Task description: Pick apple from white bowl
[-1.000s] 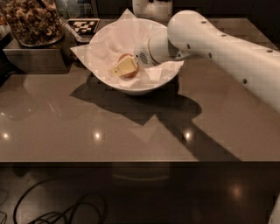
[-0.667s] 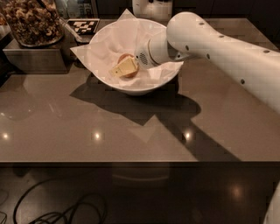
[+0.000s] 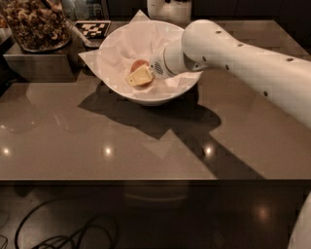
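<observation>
The white bowl (image 3: 121,85) stands at the back middle of the brown table, lined with a white paper sheet whose corners stick out. The small red-orange apple (image 3: 138,64) lies inside it, partly hidden behind my gripper. My gripper (image 3: 141,76) reaches into the bowl from the right on the white arm (image 3: 233,53). Its yellowish fingers (image 3: 142,77) sit right at the front of the apple, touching or nearly touching it.
A clear container of brown nuts (image 3: 36,22) stands on a grey box (image 3: 41,65) at the back left. A black-and-white marker tag (image 3: 92,29) lies to the left of the bowl. A white object (image 3: 170,8) stands at the table's back edge. Cables (image 3: 63,236) lie on the dark floor in front.
My gripper has moved down slightly inside the bowl, and the apple still shows behind the fingers.
</observation>
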`<state>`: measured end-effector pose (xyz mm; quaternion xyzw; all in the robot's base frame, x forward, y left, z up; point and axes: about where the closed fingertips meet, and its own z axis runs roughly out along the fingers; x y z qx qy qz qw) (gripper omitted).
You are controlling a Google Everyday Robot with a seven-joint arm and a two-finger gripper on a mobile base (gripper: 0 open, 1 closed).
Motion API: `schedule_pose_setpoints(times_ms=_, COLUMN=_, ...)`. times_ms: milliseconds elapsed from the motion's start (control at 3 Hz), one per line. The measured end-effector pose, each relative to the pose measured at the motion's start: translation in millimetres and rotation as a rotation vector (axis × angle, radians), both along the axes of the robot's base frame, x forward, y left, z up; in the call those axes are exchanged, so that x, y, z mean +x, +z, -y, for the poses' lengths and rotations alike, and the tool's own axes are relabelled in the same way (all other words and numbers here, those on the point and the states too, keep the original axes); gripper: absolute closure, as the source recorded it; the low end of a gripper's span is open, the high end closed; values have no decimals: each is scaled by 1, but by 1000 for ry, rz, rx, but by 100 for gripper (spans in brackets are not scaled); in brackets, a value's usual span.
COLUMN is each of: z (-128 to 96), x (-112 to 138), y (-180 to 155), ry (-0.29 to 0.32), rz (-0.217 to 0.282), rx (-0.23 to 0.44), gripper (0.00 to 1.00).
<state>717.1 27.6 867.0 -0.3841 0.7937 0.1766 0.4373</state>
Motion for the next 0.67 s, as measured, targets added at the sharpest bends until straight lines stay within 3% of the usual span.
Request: schedule_pose_setpoints(times_ms=667, z=1, x=1, y=-14, ry=-44, rz=-18, rx=-7, gripper=74)
